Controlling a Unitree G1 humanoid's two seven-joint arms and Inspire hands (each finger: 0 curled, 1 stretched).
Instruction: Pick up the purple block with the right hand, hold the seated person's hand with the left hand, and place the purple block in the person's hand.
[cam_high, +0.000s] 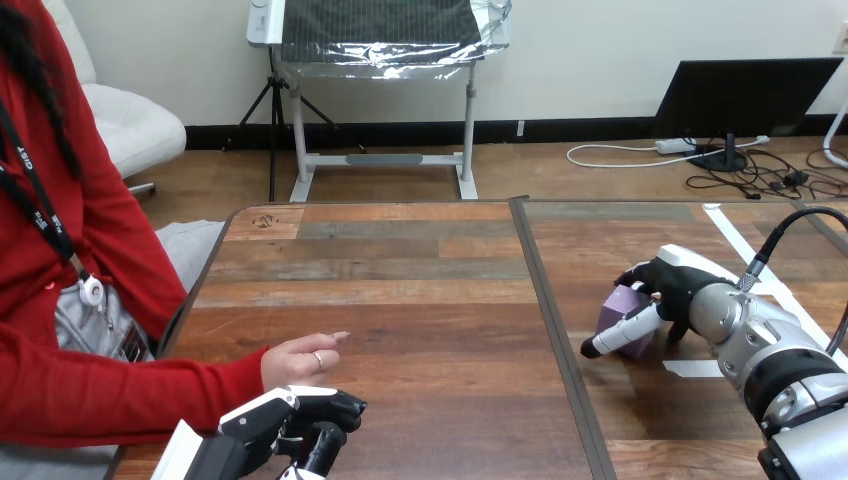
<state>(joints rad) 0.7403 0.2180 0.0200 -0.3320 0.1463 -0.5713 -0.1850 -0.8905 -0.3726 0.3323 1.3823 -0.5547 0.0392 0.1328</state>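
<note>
Head view | step: pickup, judged | right hand (672, 288) fingers wrapped round boxy purple block (626, 318), seemingly resting on wooden plank table (420, 300), right half | left hand (300, 418) curled, empty, just beside person's hand (298, 362) | next: lift, carry left over centre seam (545, 300) | room: bare tabletop between.

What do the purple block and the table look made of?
The purple block: matte plastic or foam, hard to tell which; flat, even lilac faces without shine. The table: wood or wood-look laminate; plank strips with grain and a slight sheen.
</note>
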